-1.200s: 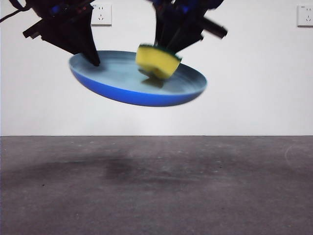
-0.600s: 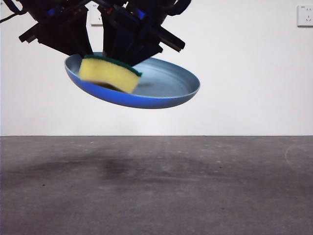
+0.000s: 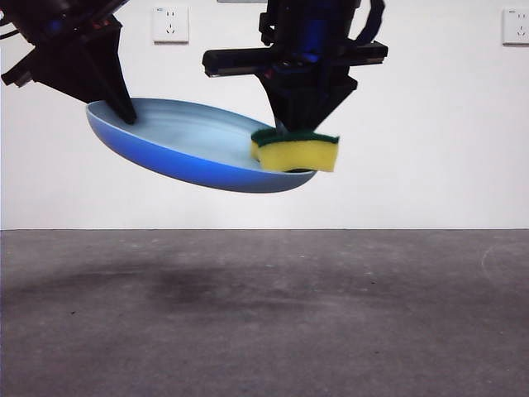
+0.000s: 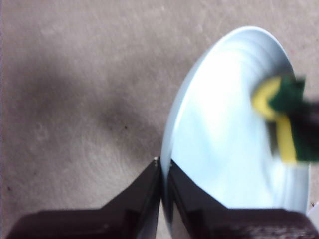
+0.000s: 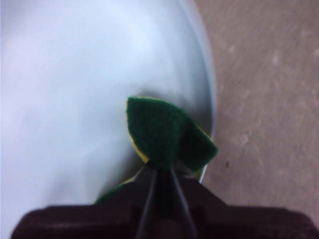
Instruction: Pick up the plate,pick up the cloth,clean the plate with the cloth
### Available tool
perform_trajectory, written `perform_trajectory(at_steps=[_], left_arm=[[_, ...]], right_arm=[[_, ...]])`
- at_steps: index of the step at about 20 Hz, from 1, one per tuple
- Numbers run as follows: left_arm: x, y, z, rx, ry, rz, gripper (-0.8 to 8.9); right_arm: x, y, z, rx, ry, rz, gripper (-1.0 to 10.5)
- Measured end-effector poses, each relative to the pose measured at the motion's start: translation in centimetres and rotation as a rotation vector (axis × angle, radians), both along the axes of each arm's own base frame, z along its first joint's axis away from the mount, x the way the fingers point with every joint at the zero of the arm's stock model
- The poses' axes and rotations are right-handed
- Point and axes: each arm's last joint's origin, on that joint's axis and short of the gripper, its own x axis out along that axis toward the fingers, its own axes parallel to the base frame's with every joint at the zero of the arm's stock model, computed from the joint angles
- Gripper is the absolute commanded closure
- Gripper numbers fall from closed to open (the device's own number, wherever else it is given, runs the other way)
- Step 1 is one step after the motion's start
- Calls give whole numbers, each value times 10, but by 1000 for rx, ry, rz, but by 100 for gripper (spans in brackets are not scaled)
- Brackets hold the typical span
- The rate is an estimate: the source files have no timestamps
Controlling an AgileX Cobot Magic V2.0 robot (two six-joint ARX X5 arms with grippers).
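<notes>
wiping underway here, by the look of it: both pickups are done, and the only step left to finish is the cleaning itself. plate point(image 3: 190, 149) is up in the air, well clear of the table point(image 3: 264, 322), tilted so its far-left edge rides high and the other edge dips low. left gripper point(image 4: 162, 172) has its jaws pinched tight on the plate's rim, one jaw on each face of the edge. over on the other side, right gripper point(image 3: 296, 131) comes down at a slant from above and is clamped on the cloth point(image 3: 296, 151), squeezing the green scouring layer so it folds up between the jaws in the right wrist view, yellow side facing down. cloth sits at the plate's low edge, right by the rim and seemingly touching the inner surface, partly hanging past the lip. how much of the plate has been covered, can't tell from here; i'd judge the bulk of the bowl toward the left gripper is the stretch to sweep next.
</notes>
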Motion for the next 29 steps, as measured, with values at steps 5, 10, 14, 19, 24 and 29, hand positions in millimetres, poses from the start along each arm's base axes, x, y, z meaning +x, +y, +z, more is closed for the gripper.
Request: perform_trajectory(at_steps=[5, 10, 14, 19, 24, 29], left_arm=[[-1, -1, 0, 2, 6, -11, 822], [-1, -2, 0, -25, 4, -42, 822], [0, -4, 1, -37, -16, -55, 822], [3, -5, 2, -37, -54, -51, 821], [3, -4, 0, -2, -51, -31, 822], [-1, -1, -3, 29, -9, -28, 822]], right_arm=[[12, 5, 9, 144, -69, 12, 962], [17, 15, 18, 361, -51, 143, 962], [9, 31, 12, 457, 41, 251, 962], [-16, 48, 2, 414, 151, 336, 962], [-30, 37, -13, 162, 216, 263, 962], [-18, 21, -14, -60, 21, 63, 962]])
